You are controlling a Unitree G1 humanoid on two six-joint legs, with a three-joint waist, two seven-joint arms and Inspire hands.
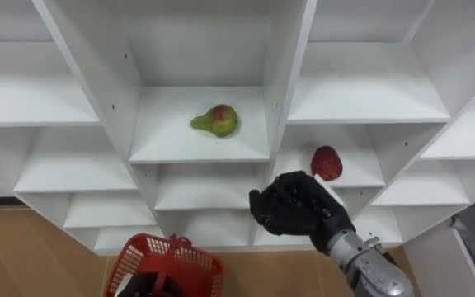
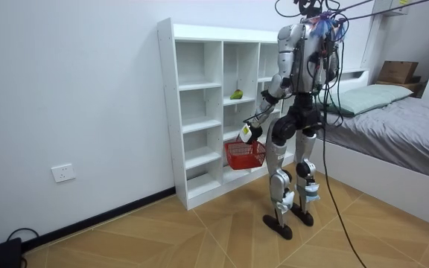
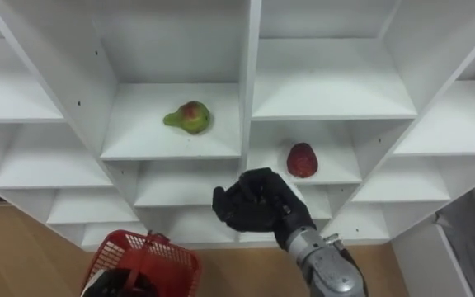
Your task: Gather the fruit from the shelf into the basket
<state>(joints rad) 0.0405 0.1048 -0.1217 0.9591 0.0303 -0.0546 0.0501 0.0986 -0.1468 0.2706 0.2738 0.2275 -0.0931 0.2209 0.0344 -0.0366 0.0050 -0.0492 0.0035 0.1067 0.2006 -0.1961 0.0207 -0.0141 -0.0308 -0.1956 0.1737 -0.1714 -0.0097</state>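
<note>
Hovering before the shelves [image 1: 200, 150], the right hand [image 1: 291, 208] is curled and empty, low in front of the red fruit [image 1: 326, 162]; the pear [image 1: 215, 120] lies one compartment higher and leftward; the basket [image 1: 196, 257] hangs from the left hand [image 2: 246, 132], whose grip cannot be told; if the fist is not opened first, the fruit could be knocked backward.

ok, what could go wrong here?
Right robot hand hovers before the shelf with the red fruit: might clip the edge or push the fruit back. Pear lies on its side; a nudge may roll it. Basket, held by the left robot hand, is left of the red fruit; a drop could miss.
</note>
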